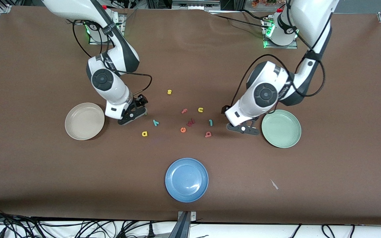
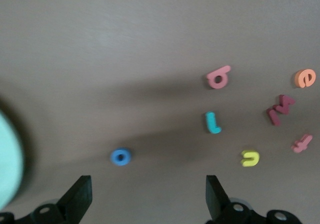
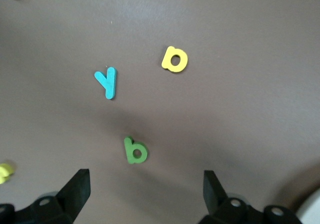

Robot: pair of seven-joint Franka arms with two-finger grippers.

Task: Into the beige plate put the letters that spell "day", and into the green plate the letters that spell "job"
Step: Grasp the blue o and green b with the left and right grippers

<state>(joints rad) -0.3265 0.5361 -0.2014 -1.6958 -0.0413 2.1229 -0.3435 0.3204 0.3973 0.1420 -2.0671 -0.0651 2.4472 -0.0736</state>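
All three plates sit bare. The left gripper (image 2: pixel 145 196) hangs wide beside the green plate (image 1: pixel 293 140), the right gripper (image 3: pixel 145 194) wide beside the beige plate (image 1: pixel 74 132), seemingly over the green "b" (image 3: pixel 135 150).

Your right arm is reaching down from its base at eleven o'clock in the front view, elbow bent, holding the right gripper (image 1: pixel 137 112) low over the worktop with its jaws standing wide apart. Your left arm is reaching down from one o'clock, wrist folded, keeping the left gripper (image 1: pixel 243 128) low too, jaws spread wide and gripping nothing.
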